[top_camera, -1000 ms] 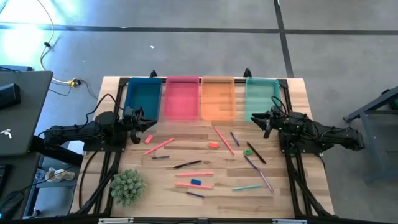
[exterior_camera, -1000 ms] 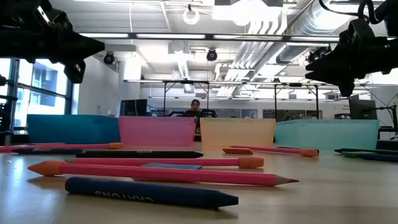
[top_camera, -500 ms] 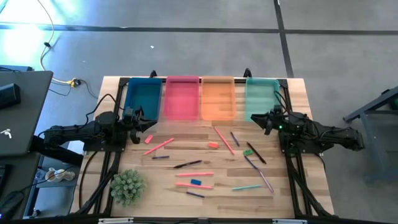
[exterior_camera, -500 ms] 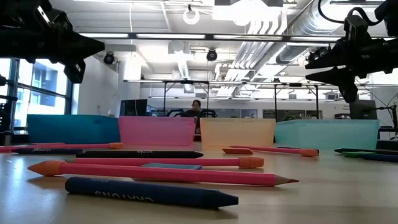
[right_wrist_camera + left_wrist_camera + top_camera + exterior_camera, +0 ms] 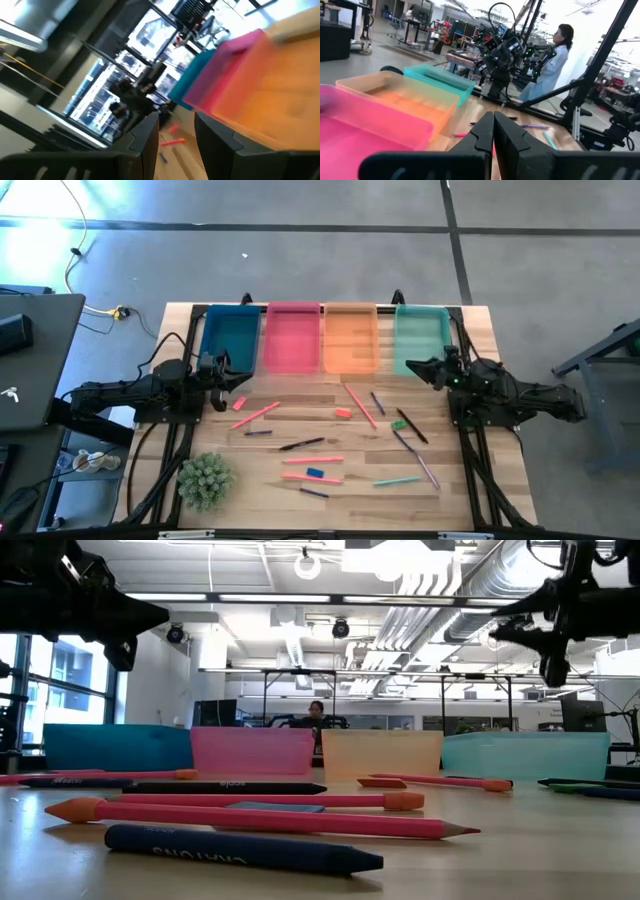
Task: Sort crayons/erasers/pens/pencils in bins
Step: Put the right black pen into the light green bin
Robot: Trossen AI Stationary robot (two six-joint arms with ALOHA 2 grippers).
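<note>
From above, the four bins (image 5: 322, 337) stand in a row at the far edge of the worktop (image 5: 480, 340). The erasers lie in front of them: pink-red (image 5: 343, 413), green (image 5: 399, 424), blue (image 5: 315, 473). The left hand (image 5: 224, 373) is closed and empty, near the blue bin. The right hand (image 5: 412, 366) is partly open, empty, beside the teal bin.

From the low view, the right hand (image 5: 515, 620) hangs high above the bins.

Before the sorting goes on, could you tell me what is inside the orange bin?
The orange bin looks empty: the high view and left wrist view show only its bare floor. In the low view its front wall hides the inside.
</note>
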